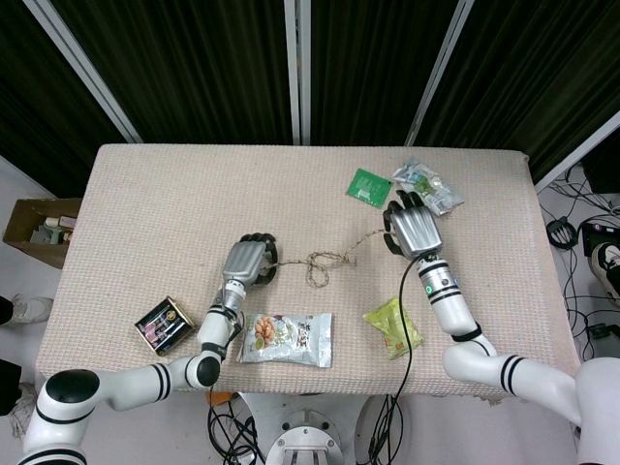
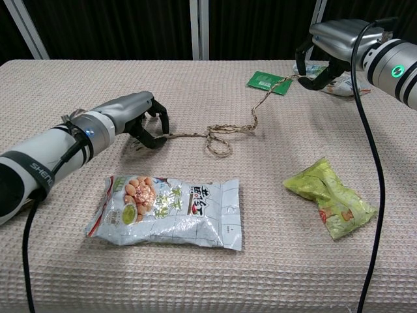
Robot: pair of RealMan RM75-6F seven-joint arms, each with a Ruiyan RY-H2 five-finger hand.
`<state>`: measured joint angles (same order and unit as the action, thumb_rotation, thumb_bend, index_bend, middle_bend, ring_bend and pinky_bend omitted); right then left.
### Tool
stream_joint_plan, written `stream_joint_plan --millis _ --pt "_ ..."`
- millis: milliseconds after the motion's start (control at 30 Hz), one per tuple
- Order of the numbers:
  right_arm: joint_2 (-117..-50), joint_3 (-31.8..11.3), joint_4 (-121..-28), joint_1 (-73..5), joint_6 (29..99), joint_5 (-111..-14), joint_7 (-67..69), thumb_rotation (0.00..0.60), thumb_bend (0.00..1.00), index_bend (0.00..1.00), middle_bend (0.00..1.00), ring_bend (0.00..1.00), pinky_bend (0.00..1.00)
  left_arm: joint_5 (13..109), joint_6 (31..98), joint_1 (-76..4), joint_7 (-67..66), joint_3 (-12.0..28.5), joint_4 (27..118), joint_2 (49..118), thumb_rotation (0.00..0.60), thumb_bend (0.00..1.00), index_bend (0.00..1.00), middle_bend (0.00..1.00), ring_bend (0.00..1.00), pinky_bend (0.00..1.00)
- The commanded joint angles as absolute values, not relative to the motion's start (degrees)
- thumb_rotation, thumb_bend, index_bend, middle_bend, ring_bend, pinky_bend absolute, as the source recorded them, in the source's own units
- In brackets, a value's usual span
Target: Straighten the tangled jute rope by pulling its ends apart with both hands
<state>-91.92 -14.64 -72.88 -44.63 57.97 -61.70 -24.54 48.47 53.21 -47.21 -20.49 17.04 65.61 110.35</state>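
Note:
The jute rope [image 2: 218,138] lies mid-table with a tangled loop [image 1: 318,267] in its middle. My left hand [image 2: 140,120] sits at the rope's left end, fingers curled around it against the cloth; it also shows in the head view [image 1: 248,262]. My right hand [image 2: 335,40] is raised at the far right and pinches the rope's right end, so that stretch climbs off the table toward it. Seen from the head camera, the right hand [image 1: 412,227] is palm down next to the green packet.
A printed snack bag [image 2: 176,212] lies in front of the rope. A crumpled green bag [image 2: 329,195] sits front right. A flat green packet [image 2: 264,81] and a clear bag [image 1: 426,186] lie by the right hand. A black box [image 1: 160,323] sits front left.

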Motion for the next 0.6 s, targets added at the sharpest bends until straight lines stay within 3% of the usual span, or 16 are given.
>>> stream_joint_plan --millis 33,367,600 --pt "-91.93 -14.66 -72.87 -44.66 58.0 -61.67 -24.57 0.6 0.54 0.63 0.36 0.11 0.19 48.75 53.38 -47.13 -20.17 17.08 65.39 110.57 0.6 0.42 0.55 0.25 0.17 0.17" --pt "-91.33 -14.47 -73.4 -44.31 58.21 -61.44 -24.63 0.6 0.55 0.63 0.36 0.11 0.19 51.33 54.84 -46.24 -18.37 17.05 64.78 110.06 0.6 0.56 0.63 0.3 0.17 0.17" --pt "-86.54 -14.14 -76.35 -41.68 60.24 -62.12 -23.04 0.6 0.56 0.63 0.36 0.11 0.19 54.28 58.78 -41.45 -14.24 16.81 69.13 102.8 0.6 0.57 0.64 0.31 0.17 0.17"
